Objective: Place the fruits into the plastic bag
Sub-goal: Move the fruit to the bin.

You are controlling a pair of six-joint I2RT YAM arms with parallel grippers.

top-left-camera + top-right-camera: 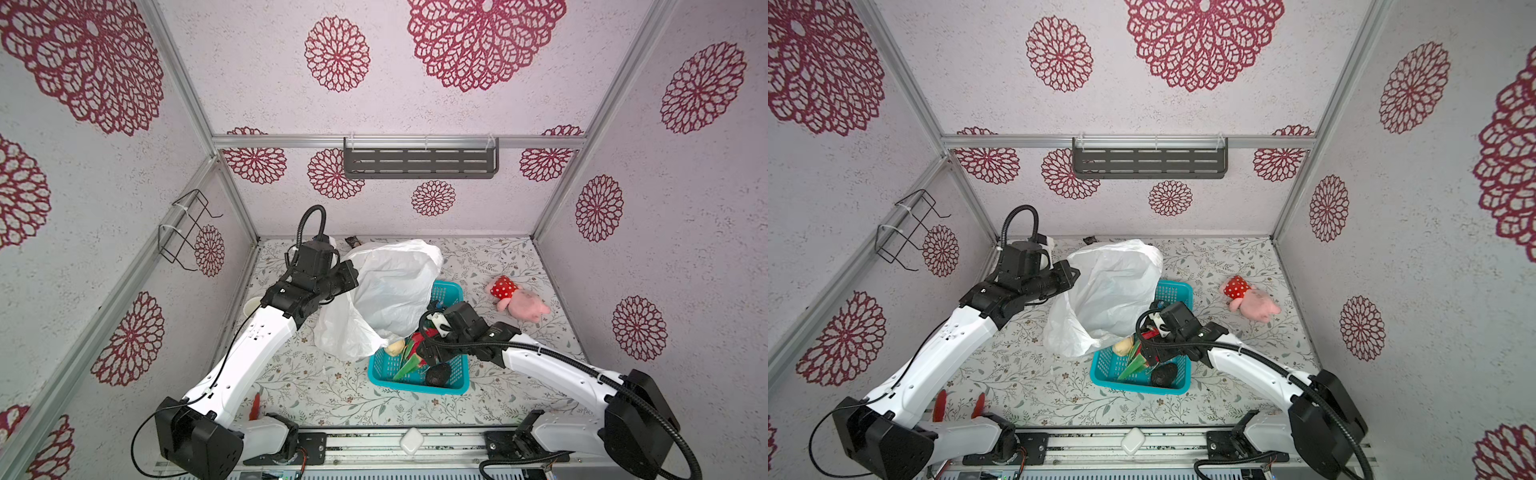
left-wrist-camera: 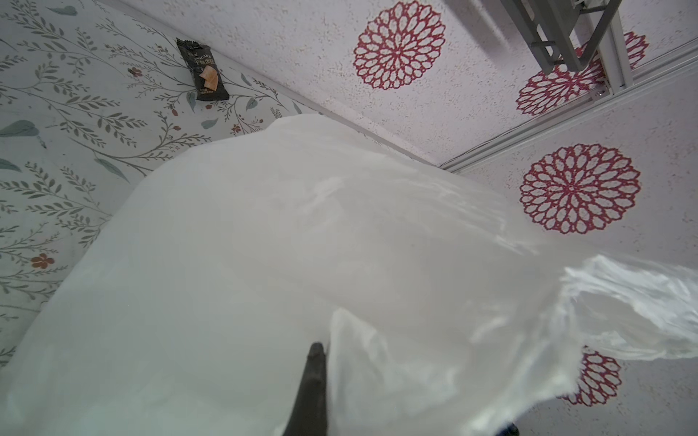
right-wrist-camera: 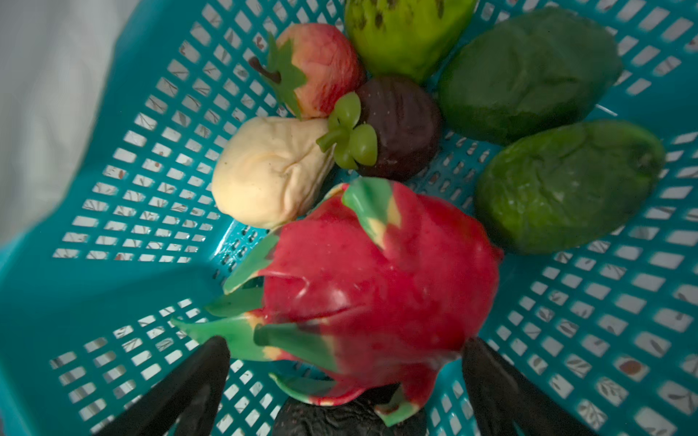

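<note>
Left end effector [image 2: 316,353] is seen in the left wrist view closed on a fold of the one plastic bag [image 2: 264,245]. Only one dark finger is visible, with white film bunched against it. One dark snack packet [image 2: 202,70] lies on the floral counter [image 2: 75,113] by the back wall.

In the right wrist view the right end effector [image 3: 345,339] is spread wide, one finger on either side of the single dragon fruit [image 3: 377,279]. Whether the fingers touch it cannot be told.

Eight fruits are counted in the teal basket [image 3: 113,196]:
- the dragon fruit
- two green avocados [image 3: 528,75]
- one dark bumpy avocado [image 3: 340,421]
- one mangosteen [image 3: 400,124]
- one red apple [image 3: 325,64]
- one cream pear-shaped piece [image 3: 264,173]
- one yellow-green piece [image 3: 404,34]

In both top views the bag is held raised beside the left arm and is draped over the basket's far left corner. One pink plush toy [image 1: 519,301] lies on the counter apart from the basket.
</note>
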